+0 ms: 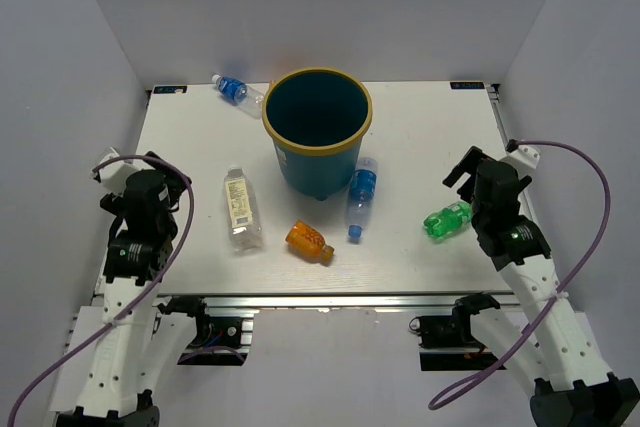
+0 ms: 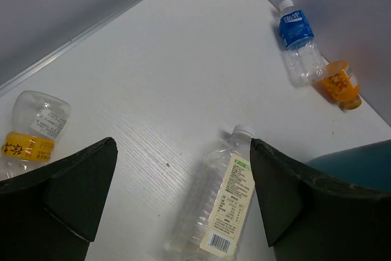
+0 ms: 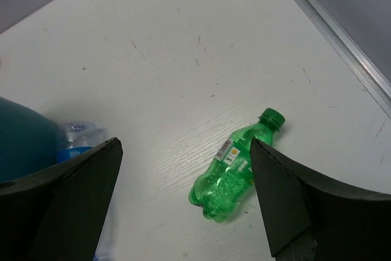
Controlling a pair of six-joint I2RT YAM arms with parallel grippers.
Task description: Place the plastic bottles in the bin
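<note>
The teal bin [image 1: 318, 132] stands upright mid-table. Several plastic bottles lie around it: a pale-label clear one [image 1: 240, 209], an orange one [image 1: 309, 240], a blue-label one [image 1: 361, 197], a green one [image 1: 447, 219] and a second blue-label one [image 1: 236, 90] at the back. My left gripper [image 1: 172, 172] hangs open, left of the pale-label bottle [image 2: 223, 209], which lies below its right finger [image 2: 287, 194]. My right gripper [image 1: 462, 172] is open above the green bottle [image 3: 229, 178], holding nothing.
In the left wrist view a clear bottle with a yellow label [image 2: 33, 129] lies near the table's left edge. An orange bottle [image 2: 339, 84] rests against the back blue-label bottle [image 2: 299, 41], by the bin [image 2: 360, 160]. Grey walls enclose three sides.
</note>
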